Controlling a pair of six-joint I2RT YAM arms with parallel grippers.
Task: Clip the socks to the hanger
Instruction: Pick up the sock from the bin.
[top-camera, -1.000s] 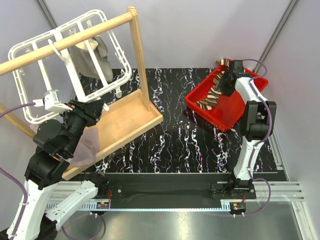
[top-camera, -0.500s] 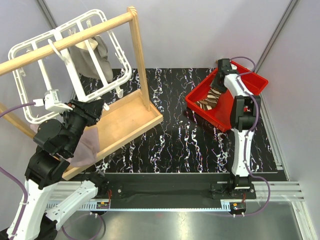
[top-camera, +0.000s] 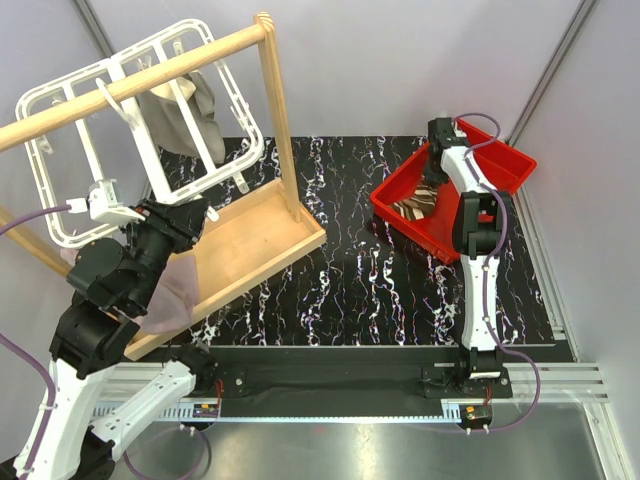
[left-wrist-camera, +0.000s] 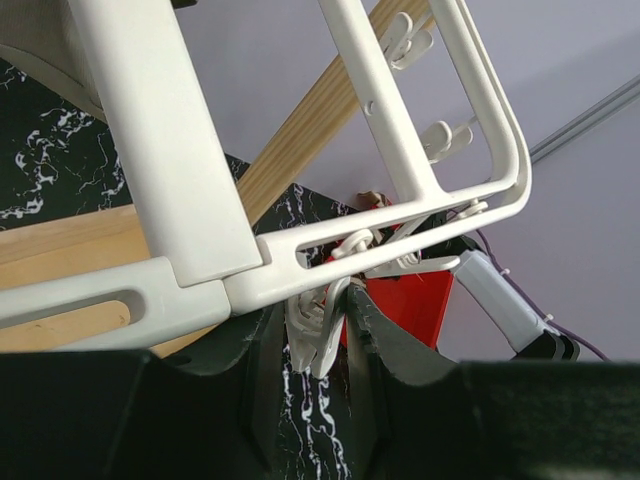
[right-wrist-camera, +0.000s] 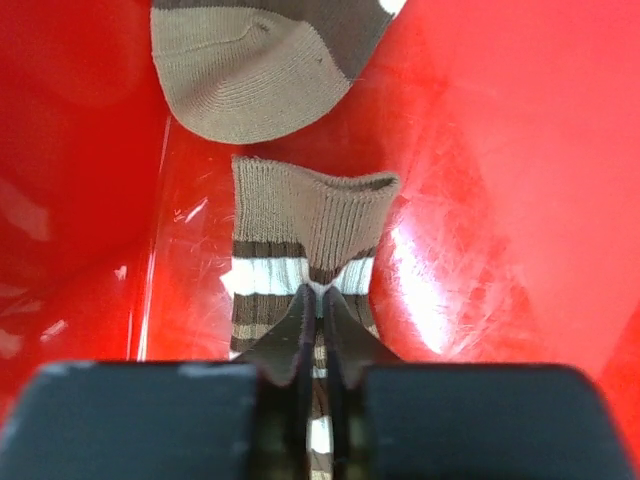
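The white grid hanger (top-camera: 148, 155) hangs from the wooden rail at the left. My left gripper (top-camera: 128, 210) is at its lower edge. In the left wrist view the hanger frame (left-wrist-camera: 150, 150) fills the top, and my left gripper (left-wrist-camera: 312, 305) is shut on one dangling white clip (left-wrist-camera: 318, 335). The brown, cream-striped socks (top-camera: 415, 205) lie in the red bin (top-camera: 500, 165). My right gripper (top-camera: 437, 165) reaches down into that bin. In the right wrist view my right gripper (right-wrist-camera: 315, 300) is shut on one sock (right-wrist-camera: 300, 215) just below its cuff. The other sock (right-wrist-camera: 250, 70) lies beyond it.
The wooden rail stand (top-camera: 275, 120) with its flat base (top-camera: 250, 240) takes up the left half of the marbled table. A grey-beige cloth (top-camera: 190, 120) hangs from the hanger, and a pinkish cloth (top-camera: 170, 290) lies on the base under my left arm.
My right gripper has swung left to the bin's far side, dropped onto a sock and shut on it. The left arm and the hanger have not moved.
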